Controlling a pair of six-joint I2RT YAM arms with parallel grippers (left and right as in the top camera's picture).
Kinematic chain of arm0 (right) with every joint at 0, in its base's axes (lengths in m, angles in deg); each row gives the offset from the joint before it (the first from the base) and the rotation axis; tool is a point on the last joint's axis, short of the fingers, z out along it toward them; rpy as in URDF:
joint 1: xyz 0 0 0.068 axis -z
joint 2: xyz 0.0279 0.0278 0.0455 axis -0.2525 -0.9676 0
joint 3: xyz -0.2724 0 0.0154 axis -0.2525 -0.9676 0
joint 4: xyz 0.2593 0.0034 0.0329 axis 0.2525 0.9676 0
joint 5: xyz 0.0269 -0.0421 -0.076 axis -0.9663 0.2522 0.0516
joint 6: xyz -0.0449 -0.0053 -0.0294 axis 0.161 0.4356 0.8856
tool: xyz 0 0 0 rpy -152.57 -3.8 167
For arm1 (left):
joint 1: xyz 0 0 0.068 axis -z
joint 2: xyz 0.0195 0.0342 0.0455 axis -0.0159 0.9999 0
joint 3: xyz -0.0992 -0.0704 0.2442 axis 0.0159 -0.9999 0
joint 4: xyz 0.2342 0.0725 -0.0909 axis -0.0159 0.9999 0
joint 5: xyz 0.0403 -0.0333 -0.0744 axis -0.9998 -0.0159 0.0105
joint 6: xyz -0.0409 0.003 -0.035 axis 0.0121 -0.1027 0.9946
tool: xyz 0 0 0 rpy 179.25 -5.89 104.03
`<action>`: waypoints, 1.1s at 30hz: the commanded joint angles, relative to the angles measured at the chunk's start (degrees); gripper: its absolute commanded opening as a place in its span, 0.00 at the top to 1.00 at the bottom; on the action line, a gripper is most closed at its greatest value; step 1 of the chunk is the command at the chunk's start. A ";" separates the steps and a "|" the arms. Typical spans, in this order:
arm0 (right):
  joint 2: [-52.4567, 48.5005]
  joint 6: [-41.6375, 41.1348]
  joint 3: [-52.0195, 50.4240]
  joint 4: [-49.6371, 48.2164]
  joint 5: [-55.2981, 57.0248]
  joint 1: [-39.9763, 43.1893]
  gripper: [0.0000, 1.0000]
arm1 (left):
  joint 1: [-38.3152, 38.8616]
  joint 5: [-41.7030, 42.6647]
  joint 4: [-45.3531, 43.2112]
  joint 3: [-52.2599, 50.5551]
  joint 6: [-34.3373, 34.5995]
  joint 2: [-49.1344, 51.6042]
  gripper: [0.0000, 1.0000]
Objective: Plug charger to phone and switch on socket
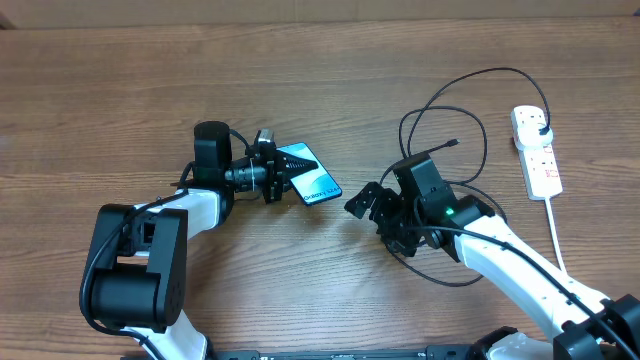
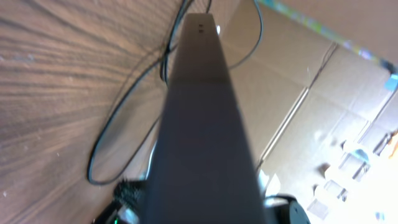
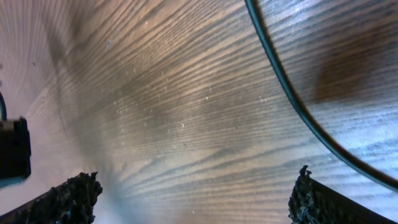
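Open bench (image 1: 120, 90) is seen left of and beyond the phone (image 1: 312, 178), and a bare gap is left between the phone and the right gripper (image 1: 362, 204). The right half is crowded. The charger (image 1: 470, 90) is looped around and under the right arm, with its tip (image 1: 455, 143) lying free just beyond the right gripper, apart from the phone. The socket (image 1: 538, 152) is set near the bench's right edge, well apart from both grippers. The plug (image 1: 541, 126) is seated at its far end and the white cord (image 1: 556, 230) is run toward the near edge. The phone is grasped at its left end by the left gripper (image 1: 277, 172), jaws clenched on it, with the lit screen tilted up. The phone is held clear of the bench. From the left wrist it is seen edge-on as a dark bar, with charger loops behind it. The right jaws are spread wide with nothing held. Their fingers (image 3: 68, 199) are seen over bare wood, with a charger strand run close by one of them. The bench is brown wood grain. Cardboard boxes (image 2: 298, 93) are seen past it.
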 commanded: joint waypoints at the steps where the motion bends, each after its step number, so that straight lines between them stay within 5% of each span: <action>1: -0.22 3.54 3.74 2.08 -0.81 0.02 0.00 | -0.28 -2.67 -0.50 1.40 1.01 0.13 0.96; 33: -0.22 3.06 5.77 2.86 -0.26 0.02 0.00 | -0.28 3.67 -0.52 1.40 -0.33 0.13 0.96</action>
